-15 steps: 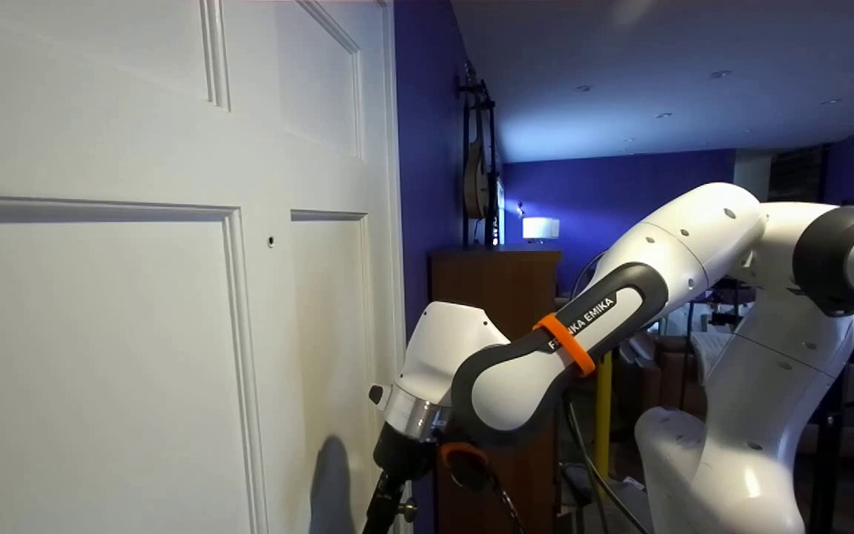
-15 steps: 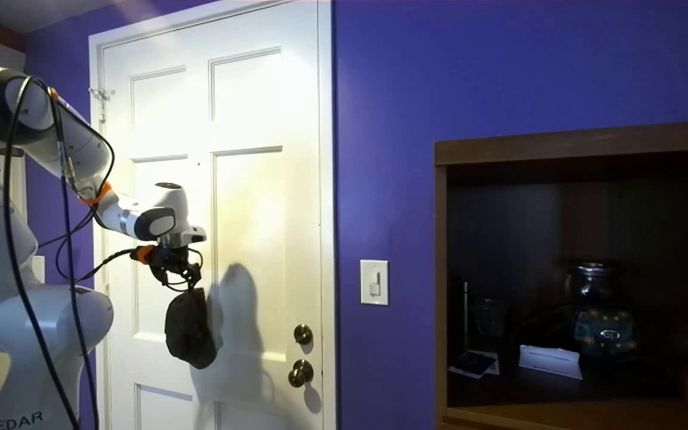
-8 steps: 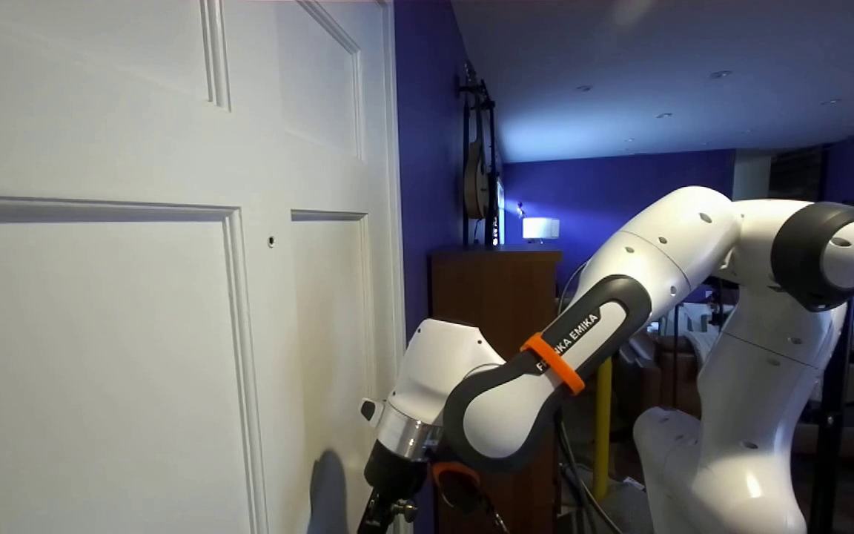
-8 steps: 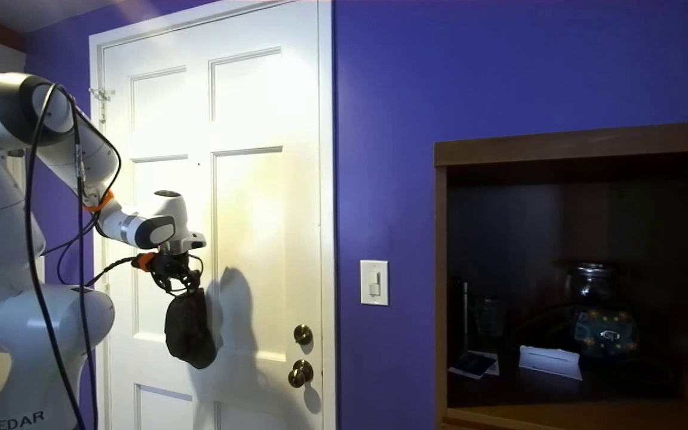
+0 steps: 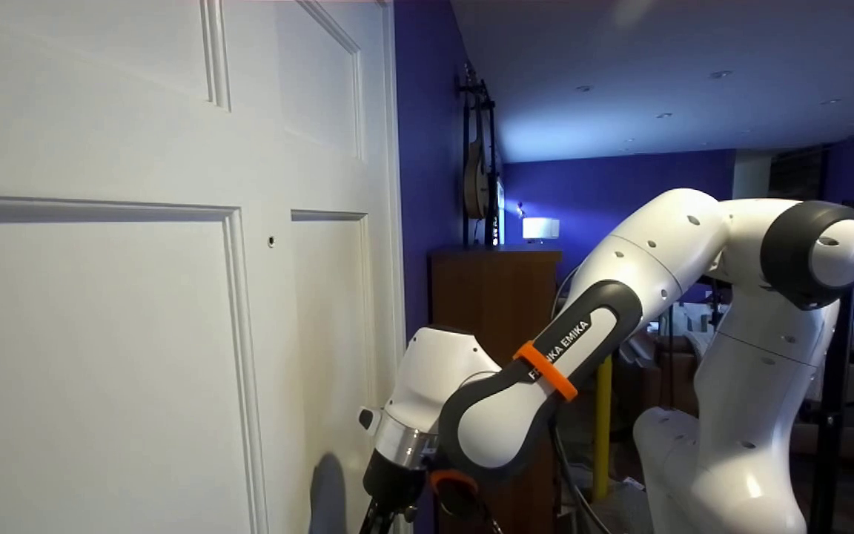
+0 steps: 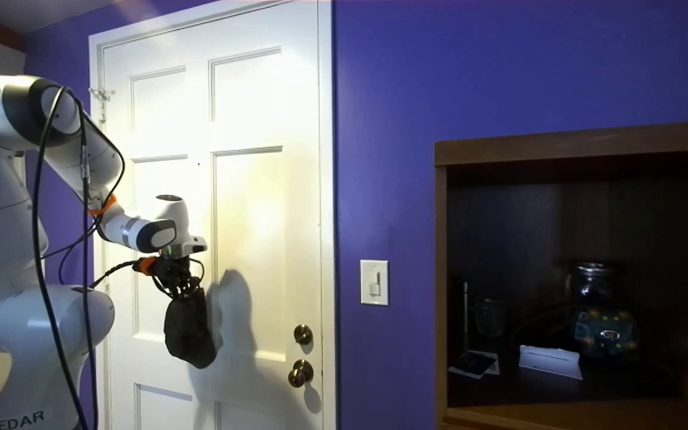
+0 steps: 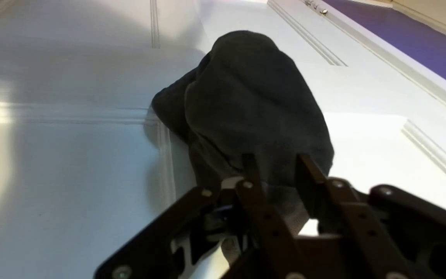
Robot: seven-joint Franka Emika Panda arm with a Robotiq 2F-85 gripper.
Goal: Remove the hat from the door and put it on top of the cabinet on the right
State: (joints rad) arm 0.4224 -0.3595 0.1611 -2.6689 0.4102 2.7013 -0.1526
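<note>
The dark grey hat (image 6: 189,334) hangs against the white door (image 6: 248,107), its crown drooping downward in an exterior view. In the wrist view the floppy hat (image 7: 258,104) fills the middle. My gripper (image 7: 275,161) points at the hat's upper part with its two fingers apart. Grey fabric shows between and beyond the fingers; whether both touch it I cannot tell. What holds the hat up is hidden. In an exterior view the gripper (image 6: 187,291) overlaps the hat's top edge. The brown cabinet (image 6: 577,143) stands at the right, its top surface barely visible; the cabinet (image 5: 497,289) also appears behind the arm.
A brass knob (image 6: 300,373) and a light switch (image 6: 374,282) lie between hat and cabinet. Inside the cabinet are a jar (image 6: 593,280) and a white card (image 6: 550,361). A guitar (image 5: 476,178) hangs on the purple wall. Loose cables run along the arm.
The arm has come down, bringing the gripper lower onto the hat's upper edge. Its fingers have moved closer together. The hat hangs in almost the same place.
</note>
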